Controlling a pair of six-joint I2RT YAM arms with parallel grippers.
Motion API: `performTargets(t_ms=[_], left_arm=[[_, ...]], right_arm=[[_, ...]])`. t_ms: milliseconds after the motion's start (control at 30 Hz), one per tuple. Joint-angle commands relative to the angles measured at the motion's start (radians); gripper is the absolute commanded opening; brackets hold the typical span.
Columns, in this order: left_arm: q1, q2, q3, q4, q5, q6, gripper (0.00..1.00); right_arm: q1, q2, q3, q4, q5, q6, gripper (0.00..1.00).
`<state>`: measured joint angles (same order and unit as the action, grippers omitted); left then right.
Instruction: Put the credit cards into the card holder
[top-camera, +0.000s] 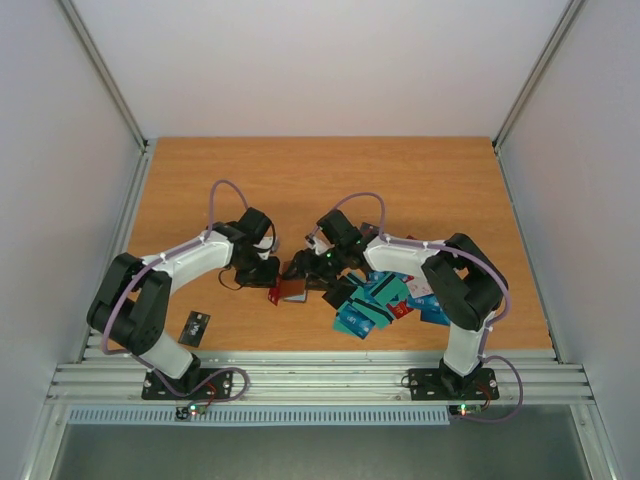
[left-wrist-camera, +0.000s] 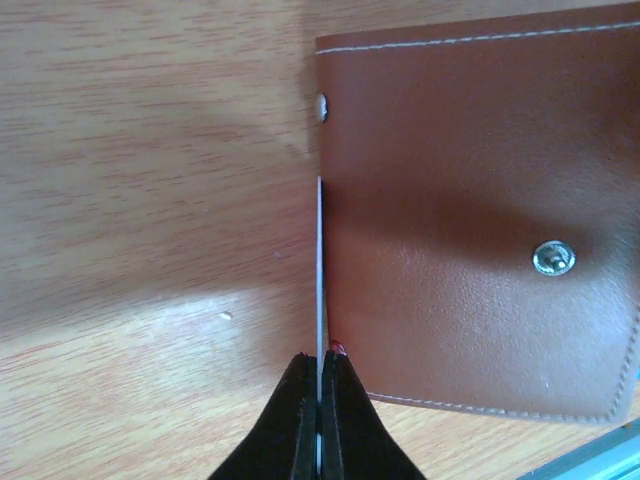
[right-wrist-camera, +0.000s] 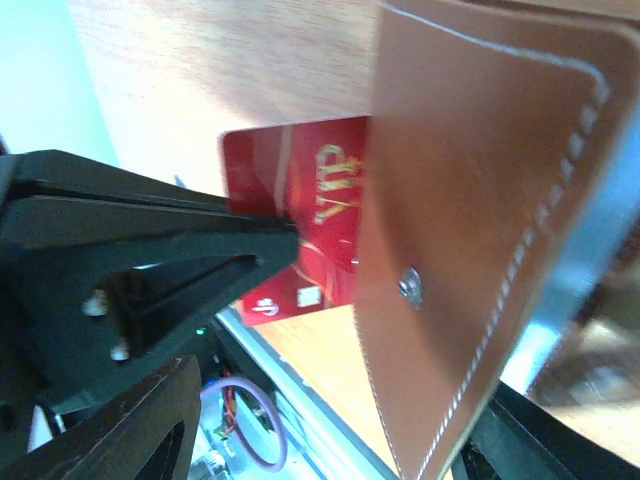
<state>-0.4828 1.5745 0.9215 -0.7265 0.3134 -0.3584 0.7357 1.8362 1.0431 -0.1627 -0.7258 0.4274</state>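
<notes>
Starting at the near edge, we see a small dark flat piece (top-camera: 195, 327) lying alone by the left arm's base. To the right, the loose credit cards (top-camera: 378, 302) sit in an overlapping heap within the right arm's reach. Just beyond, in the middle of the bench (top-camera: 330, 180), both arms meet at the card holder (left-wrist-camera: 470, 220). Our left pincer (left-wrist-camera: 318, 400) is clamped tight on a red card (right-wrist-camera: 300, 220). It holds the card edge-on so it can slide in along the holder's left edge, where it is partly tucked behind the leather. Our right pincer (top-camera: 312, 274) stands fairly wide with the holder between its fingers. We judge it is not yet gripping the holder. We reckon the insertion is under way, not finished.
</notes>
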Motion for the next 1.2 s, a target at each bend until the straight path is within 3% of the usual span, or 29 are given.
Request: performTargets(t_ms=[0,600,1033,1167], left_arm=[[0.003,0.013,-0.008,0.048,0.044,-0.002,0.00],[0.012,0.010,0.000,0.091,0.224,-0.019,0.00],[0.100,0.050,-0.008,0.100,0.232,0.007,0.00],[0.112,0.051,0.001,0.069,0.192,0.034,0.00]], right_arm=[[0.018,0.009,0.068,0.006,-0.043,-0.025,0.66],[0.045,0.130,0.286,-0.031,-0.102,-0.063,0.67],[0.031,0.089,0.447,-0.481,-0.013,-0.292,0.75],[0.018,0.095,0.462,-0.559,0.058,-0.315,0.69]])
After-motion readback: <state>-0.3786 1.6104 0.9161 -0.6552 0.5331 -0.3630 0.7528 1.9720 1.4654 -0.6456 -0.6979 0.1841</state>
